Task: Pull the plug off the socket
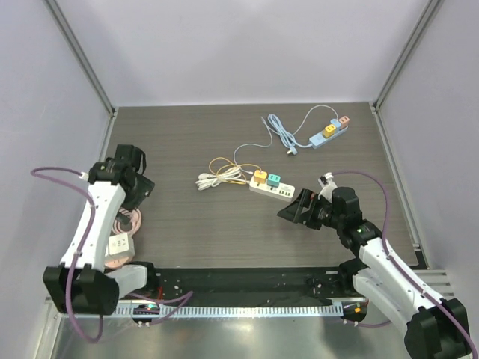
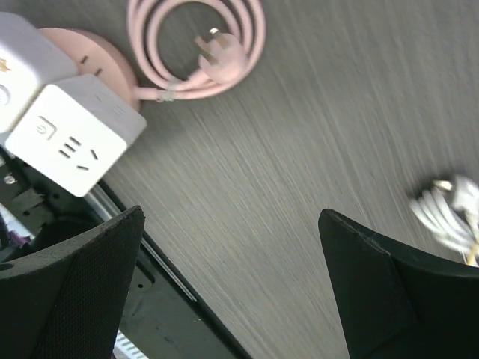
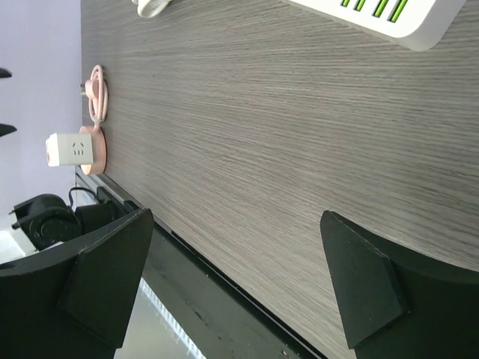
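A white power strip (image 1: 278,191) lies mid-table with a yellow plug (image 1: 260,177) and a teal plug (image 1: 274,180) pushed into its top. Its end with green ports (image 3: 389,16) shows in the right wrist view. My right gripper (image 1: 290,212) (image 3: 236,288) hovers open just in front of that strip, nothing between its fingers. My left gripper (image 1: 141,188) (image 2: 232,288) hangs open over bare table at the left. Below it a white cube adapter (image 2: 75,138) sits plugged into a round pink socket (image 2: 101,52).
A blue strip (image 1: 318,140) with yellow and pink plugs lies at the back right, its cable looping toward the centre. A bundled white cable (image 1: 212,180) lies left of the white strip. A pink cable coil (image 2: 196,41) rests beside the pink socket. The black rail (image 1: 247,280) borders the near edge.
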### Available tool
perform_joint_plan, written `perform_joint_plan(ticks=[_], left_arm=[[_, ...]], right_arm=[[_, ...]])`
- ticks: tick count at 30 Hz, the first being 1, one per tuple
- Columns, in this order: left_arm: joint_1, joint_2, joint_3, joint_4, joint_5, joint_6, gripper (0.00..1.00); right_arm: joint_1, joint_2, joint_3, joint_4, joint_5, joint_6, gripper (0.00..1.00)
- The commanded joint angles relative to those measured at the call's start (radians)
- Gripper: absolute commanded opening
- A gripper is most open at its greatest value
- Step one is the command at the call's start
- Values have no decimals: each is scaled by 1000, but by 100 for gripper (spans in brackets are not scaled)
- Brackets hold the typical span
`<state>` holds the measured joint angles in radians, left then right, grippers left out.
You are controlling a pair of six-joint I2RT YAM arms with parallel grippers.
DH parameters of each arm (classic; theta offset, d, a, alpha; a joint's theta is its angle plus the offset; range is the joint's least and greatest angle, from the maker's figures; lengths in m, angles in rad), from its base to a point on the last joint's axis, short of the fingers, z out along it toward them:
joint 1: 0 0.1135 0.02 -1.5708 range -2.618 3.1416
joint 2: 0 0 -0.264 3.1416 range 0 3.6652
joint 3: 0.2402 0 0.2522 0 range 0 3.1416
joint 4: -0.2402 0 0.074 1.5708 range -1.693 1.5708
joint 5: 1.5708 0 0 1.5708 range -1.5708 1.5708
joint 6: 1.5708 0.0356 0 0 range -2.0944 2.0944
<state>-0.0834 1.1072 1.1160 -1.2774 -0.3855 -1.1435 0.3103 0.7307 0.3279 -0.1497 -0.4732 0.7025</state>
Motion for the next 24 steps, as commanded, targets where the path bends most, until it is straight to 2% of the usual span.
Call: perform_joint_plan(ticks=[1, 3, 6, 7, 11, 18, 21, 24], left_arm=[[59, 124, 70, -13, -47, 10, 100], [66, 176, 102, 50, -99, 80, 100], [80, 256, 81, 117, -154, 97, 100], [112, 269, 62, 147, -139, 102, 99], [198, 338, -30, 252, -23, 91, 86], [218, 367, -111, 414, -1, 90, 81], [224, 402, -105, 397, 7, 79, 79], [235, 451, -91, 305, -42, -7, 70]], right_arm=[[-5, 16, 65, -14, -33, -40, 100], [-4, 22, 76, -34, -33, -54, 100], [-4, 32, 103, -69, -36, -80, 100], [-4, 30, 115, -77, -33, -84, 100], [-4, 13, 128, -97, -4, -107, 100], [-2, 18, 131, -99, 11, -123, 100], [-4, 24, 140, -99, 16, -130, 100], [-4, 33, 149, -102, 27, -141, 100]])
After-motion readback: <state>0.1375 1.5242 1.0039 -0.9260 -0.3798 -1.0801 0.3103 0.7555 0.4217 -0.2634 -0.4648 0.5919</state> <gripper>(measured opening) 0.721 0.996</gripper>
